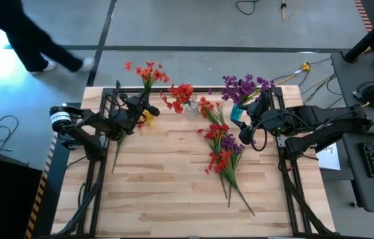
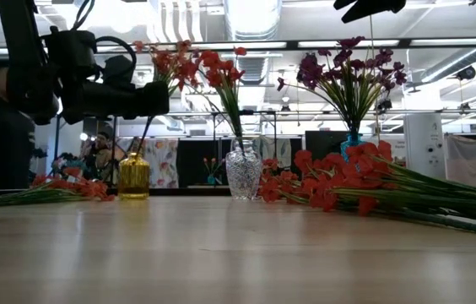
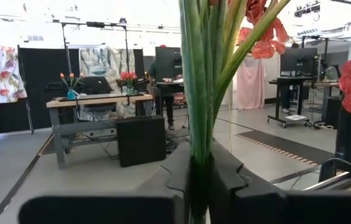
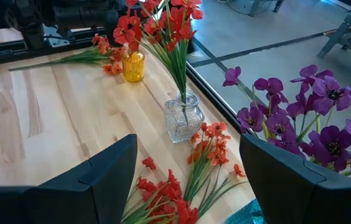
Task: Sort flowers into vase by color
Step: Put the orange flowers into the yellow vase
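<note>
The left gripper (image 3: 199,186) is clamped on a bunch of green stems (image 3: 203,81) with orange-red blossoms (image 1: 148,71), held above the yellow vase (image 1: 148,116) at the table's far left. The right gripper (image 4: 188,180) stands wide and empty near the teal vase (image 1: 236,113) of purple flowers (image 1: 245,86), with a clear vase (image 1: 191,106) of red flowers between and a mixed pile of loose flowers (image 1: 221,149) lying mid-table (image 1: 160,192). In my judgement the sprigs are light, thin and springy, prone to slipping or twisting, so they are best taken low on the bare stems, clear of leaves and blossoms.
</note>
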